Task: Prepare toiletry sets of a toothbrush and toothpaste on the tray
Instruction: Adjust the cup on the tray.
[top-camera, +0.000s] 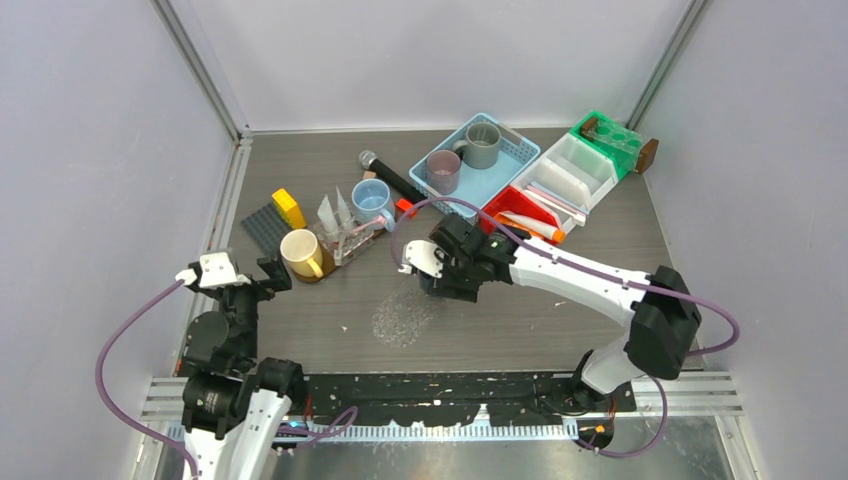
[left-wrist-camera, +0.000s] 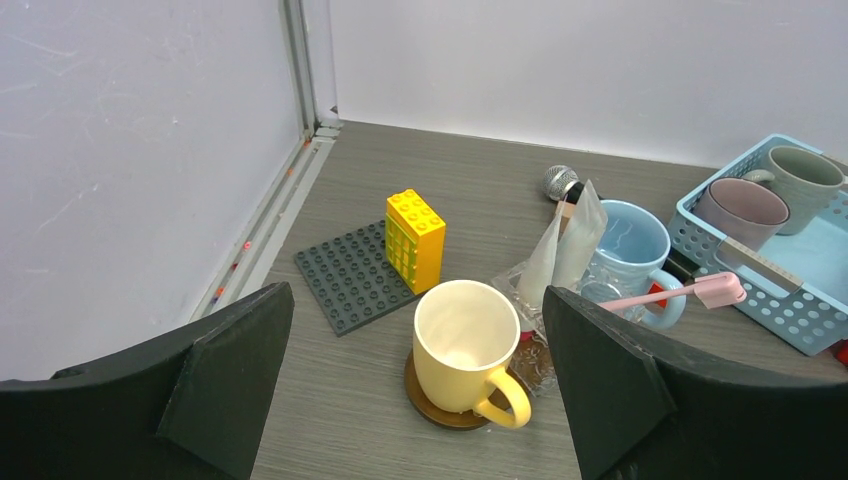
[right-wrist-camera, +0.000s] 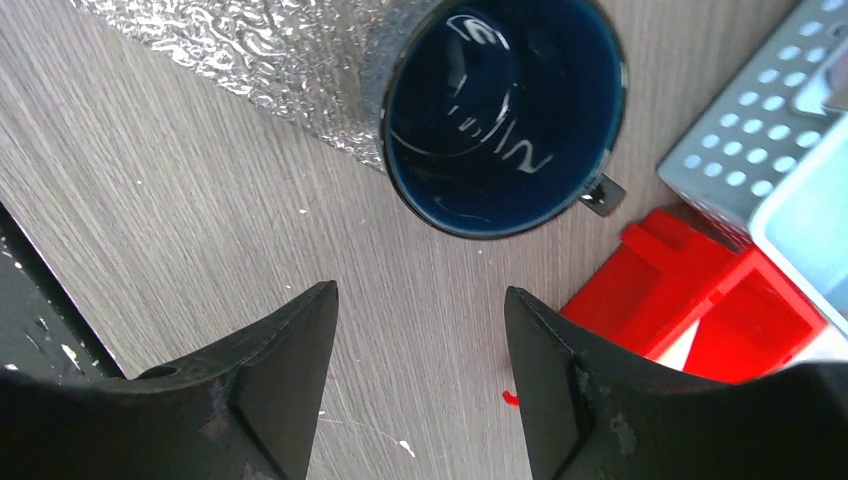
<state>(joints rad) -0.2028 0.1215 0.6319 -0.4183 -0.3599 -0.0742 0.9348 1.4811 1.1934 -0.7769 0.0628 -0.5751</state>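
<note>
Two white toothpaste tubes (left-wrist-camera: 567, 245) stand in a clear tray (top-camera: 350, 243) beside a light blue mug (left-wrist-camera: 625, 245). A pink toothbrush (left-wrist-camera: 690, 293) lies across that mug. An orange-capped toothpaste tube (top-camera: 532, 228) lies in a red bin (top-camera: 508, 203). More toothbrushes (top-camera: 556, 196) lie in the white bin (top-camera: 575, 170) next to it. My left gripper (left-wrist-camera: 415, 295) is open and empty, just short of a yellow mug (left-wrist-camera: 462, 345). Open and empty too, my right gripper (right-wrist-camera: 420, 292) hovers over bare table near a dark blue mug (right-wrist-camera: 500, 110).
A crinkled clear sheet (top-camera: 405, 318) lies mid-table beside the dark mug. A yellow brick (left-wrist-camera: 415, 238) stands on a grey baseplate (left-wrist-camera: 350, 285). A black microphone (top-camera: 385, 172), a blue basket (top-camera: 510, 150) with two mugs and a green bin (top-camera: 612, 135) sit at the back.
</note>
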